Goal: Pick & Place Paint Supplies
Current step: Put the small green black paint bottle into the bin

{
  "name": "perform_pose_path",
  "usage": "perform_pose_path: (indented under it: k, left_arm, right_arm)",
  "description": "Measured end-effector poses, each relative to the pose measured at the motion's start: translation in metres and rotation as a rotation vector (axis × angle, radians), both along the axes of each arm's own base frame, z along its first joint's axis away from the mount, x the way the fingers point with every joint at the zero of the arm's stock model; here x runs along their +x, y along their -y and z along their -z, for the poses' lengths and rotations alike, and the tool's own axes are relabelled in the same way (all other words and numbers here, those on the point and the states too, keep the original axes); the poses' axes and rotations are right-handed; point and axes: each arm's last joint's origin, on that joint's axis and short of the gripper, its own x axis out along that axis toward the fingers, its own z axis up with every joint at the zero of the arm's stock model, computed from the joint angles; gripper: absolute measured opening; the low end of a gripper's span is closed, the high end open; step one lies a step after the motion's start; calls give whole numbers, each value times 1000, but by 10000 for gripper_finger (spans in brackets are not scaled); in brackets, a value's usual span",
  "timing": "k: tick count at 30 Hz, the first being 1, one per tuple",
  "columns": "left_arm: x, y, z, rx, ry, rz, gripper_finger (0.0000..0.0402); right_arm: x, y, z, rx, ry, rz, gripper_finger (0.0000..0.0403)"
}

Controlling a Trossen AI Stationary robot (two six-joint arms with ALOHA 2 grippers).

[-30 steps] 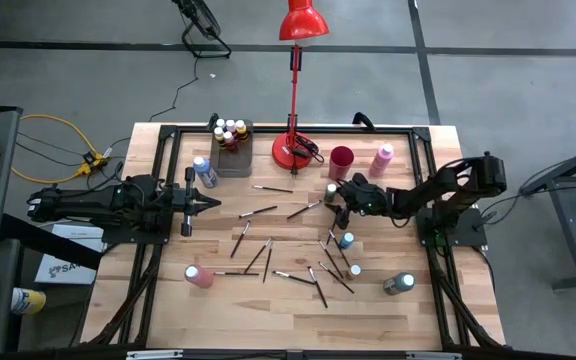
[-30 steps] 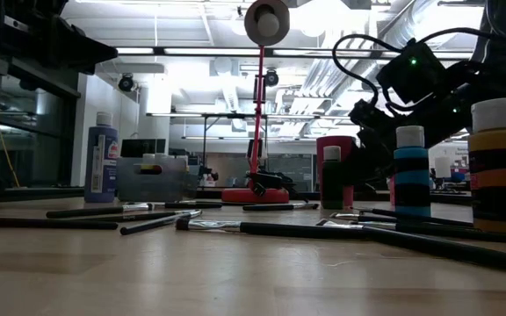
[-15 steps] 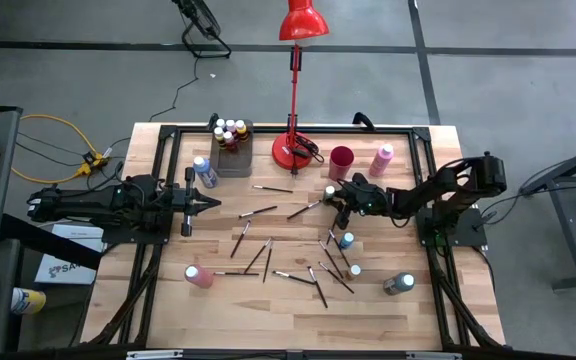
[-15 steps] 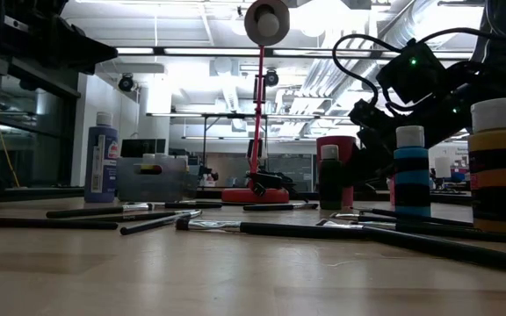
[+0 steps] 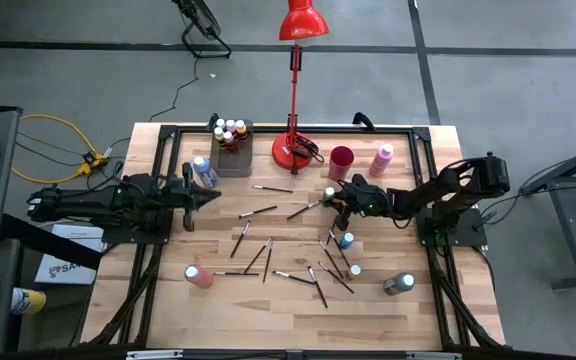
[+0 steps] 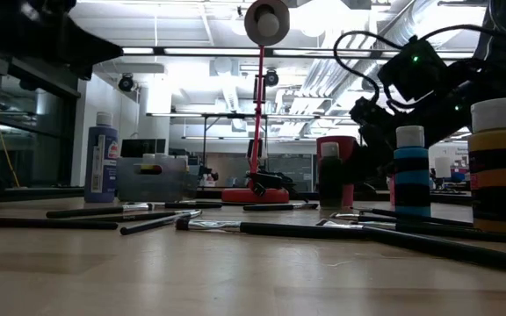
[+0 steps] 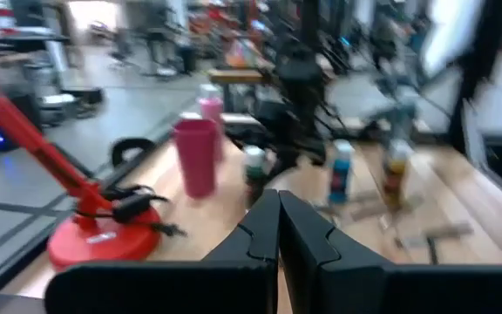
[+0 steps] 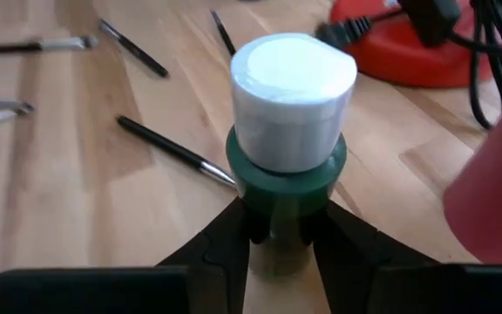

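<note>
Green and white-capped, a small paint bottle [image 8: 290, 166] is standing upright between the fingers [image 8: 220, 240] of the right gripper [image 5: 336, 198], which are pressing against its sides just below the neck. In the high view that claw is sitting near the dark red cup [image 5: 341, 158] and the red lamp base [image 5: 293, 150], with thin paintbrushes [image 5: 258, 212] lying scattered on the wooden table [image 5: 168, 300] around it. Over at the table's left side, the left gripper [image 5: 208, 199] is hovering with its fingers pressed together, holding nothing, close to the blue bottle [image 5: 204, 171] and the grey bin [image 5: 236, 158]
</note>
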Motion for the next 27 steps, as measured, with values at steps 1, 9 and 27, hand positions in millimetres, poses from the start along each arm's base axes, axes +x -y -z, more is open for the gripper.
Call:
perform_pose_path:
  k: [1, 9, 27]
  left_arm:
    - [0, 0, -2, -4, 15, -5, 0]
    - [11, -2, -32, 67, 13, -86, 4]
    - [138, -8, -96, 323, -298, -234, 227]
  right_arm:
    - [0, -1, -2, -1, 7, -3, 99]
    - [0, -3, -30, 0, 14, -13, 99]
    - [60, 2, -140, -40, 82, -131, 101]
